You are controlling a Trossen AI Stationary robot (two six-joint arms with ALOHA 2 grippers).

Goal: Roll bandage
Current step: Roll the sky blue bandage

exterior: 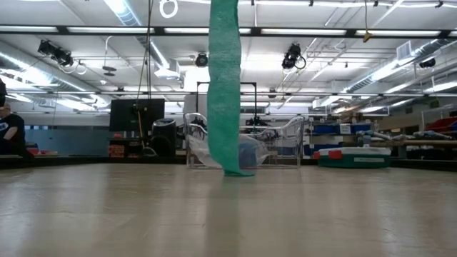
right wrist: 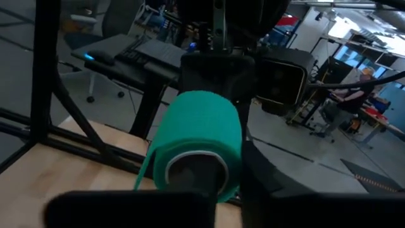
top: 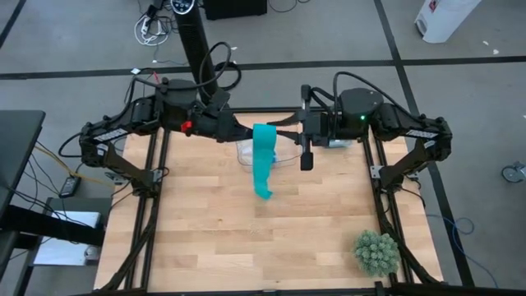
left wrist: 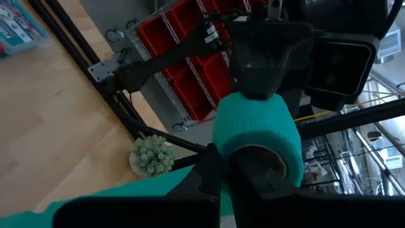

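Note:
The teal bandage is partly wound into a roll [left wrist: 256,126] held in the air over the table's far middle, between my two grippers. It also shows in the right wrist view [right wrist: 199,130]. Its loose tail [top: 263,164] hangs straight down as a ribbon [exterior: 225,86], and the tail's lower end [exterior: 237,171] rests on the table. My left gripper [top: 246,131] comes from the table's left and my right gripper [top: 283,130] from the right. They face each other, each at one end of the roll. My left gripper holds the roll's left end [left wrist: 253,161], level, from the table's left, fingers along the roll's axis. One finger [left wrist: 209,174] is beside the outer wrap, the other before the core's opening. I cannot tell whether it goes inside. The roll is clear of the table. My right gripper holds the roll's right end [right wrist: 190,166], level, from the table's right, fingers along the roll's axis. One finger [right wrist: 266,183] is beside the outer wrap, the other before the core. I cannot tell whether it is inside. The tail hangs slack below.
A clear plastic bin [top: 283,154] stands behind the hanging tail, with a blue roll [exterior: 251,151] in it. A green spiky ball plant [top: 376,252] sits at the table's near right corner. Bare wood lies toward the near edge. A person [exterior: 8,128] sits far off.

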